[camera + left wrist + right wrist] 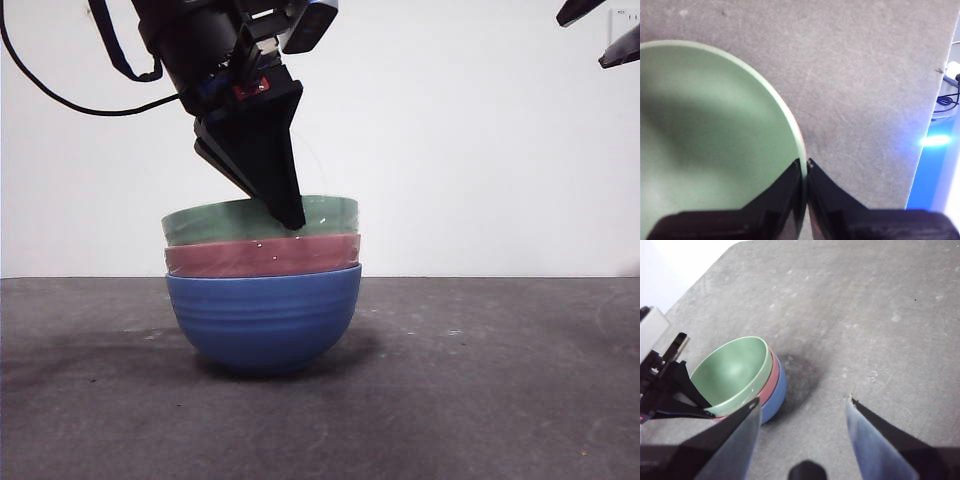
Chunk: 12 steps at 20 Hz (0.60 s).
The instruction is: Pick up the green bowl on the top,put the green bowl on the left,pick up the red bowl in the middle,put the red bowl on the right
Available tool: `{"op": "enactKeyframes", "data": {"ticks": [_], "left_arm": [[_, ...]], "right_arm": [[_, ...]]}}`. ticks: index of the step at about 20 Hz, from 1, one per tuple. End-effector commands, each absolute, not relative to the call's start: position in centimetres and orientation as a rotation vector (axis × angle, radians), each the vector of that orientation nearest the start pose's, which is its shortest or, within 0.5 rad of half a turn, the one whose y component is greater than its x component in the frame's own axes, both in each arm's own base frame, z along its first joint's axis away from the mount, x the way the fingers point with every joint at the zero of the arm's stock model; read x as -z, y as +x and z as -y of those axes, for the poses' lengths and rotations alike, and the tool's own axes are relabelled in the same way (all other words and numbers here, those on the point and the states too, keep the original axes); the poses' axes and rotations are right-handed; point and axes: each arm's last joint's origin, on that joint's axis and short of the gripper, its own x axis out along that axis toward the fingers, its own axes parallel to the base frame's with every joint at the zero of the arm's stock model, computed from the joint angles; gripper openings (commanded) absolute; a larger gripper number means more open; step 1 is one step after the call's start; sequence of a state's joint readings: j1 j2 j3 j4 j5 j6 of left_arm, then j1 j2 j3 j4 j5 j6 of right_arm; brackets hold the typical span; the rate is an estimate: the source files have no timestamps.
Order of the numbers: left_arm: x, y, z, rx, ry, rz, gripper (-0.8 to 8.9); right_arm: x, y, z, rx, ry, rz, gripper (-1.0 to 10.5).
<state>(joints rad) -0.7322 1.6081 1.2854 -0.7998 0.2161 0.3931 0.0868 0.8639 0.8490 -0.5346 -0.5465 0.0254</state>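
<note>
On the grey table (520, 380), near its middle in the front view, three bowls sit nested in one stack: the blue bowl (263, 322) at the bottom touching the table, the red bowl (262, 256) inside it with only its rim band showing, and the green bowl (225, 221) on top, tilted so its rim rides higher on one side. Nothing lies inside the green bowl; its pale inside is bare in both wrist views. The left gripper (805, 165) comes down from above and pinches the green bowl's rim, one jaw inside the wall and one outside, pressed close with only the thin wall between them. The right gripper (802, 407) hangs well apart from the stack, jaws spread wide over bare table, and shows in the front view only as black tips at the top corner. Open table lies on either side of the stack. In the left wrist view the table's edge runs nearby, with cables (947, 97) and a blue light (936, 140) beyond it.
</note>
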Motion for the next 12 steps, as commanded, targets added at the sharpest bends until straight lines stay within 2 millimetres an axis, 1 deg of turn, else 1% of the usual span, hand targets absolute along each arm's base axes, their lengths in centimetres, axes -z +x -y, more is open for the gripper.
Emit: {"op": "enactKeyframes", "data": {"ticks": [1,3,6,7,9,10,12], "left_arm": [[-27.0,23.8,22.3,1.061,0.626,-0.934,-0.09],[-29.0,23.7,22.5,1.066,0.626,-0.916,-0.09],[-33.4,23.1,22.0,1.064,0.623,-0.915,-0.09],[-34.9,22.6,21.5,1.05,0.617,-0.917,-0.09],[-37.1,21.4,20.1,0.962,0.599,-0.904,-0.09],[-37.9,20.5,19.1,0.889,0.604,-0.906,-0.09],[-38.8,19.1,17.2,0.74,0.609,-0.931,-0.09]], "right_arm": [[-31.3,17.1,-3.0,-0.613,0.14,-0.545,2.8],[-31.3,17.1,-3.0,-0.613,0.14,-0.545,2.8],[-31.3,17.1,-3.0,-0.616,0.13,-0.542,2.8],[-31.3,17.1,-3.0,-0.615,0.13,-0.542,2.8],[-31.3,17.1,-3.0,-0.615,0.129,-0.542,2.8],[-31.3,17.1,-3.0,-0.616,0.125,-0.54,2.8],[-31.3,17.1,-3.0,-0.617,0.123,-0.539,2.8]]}}
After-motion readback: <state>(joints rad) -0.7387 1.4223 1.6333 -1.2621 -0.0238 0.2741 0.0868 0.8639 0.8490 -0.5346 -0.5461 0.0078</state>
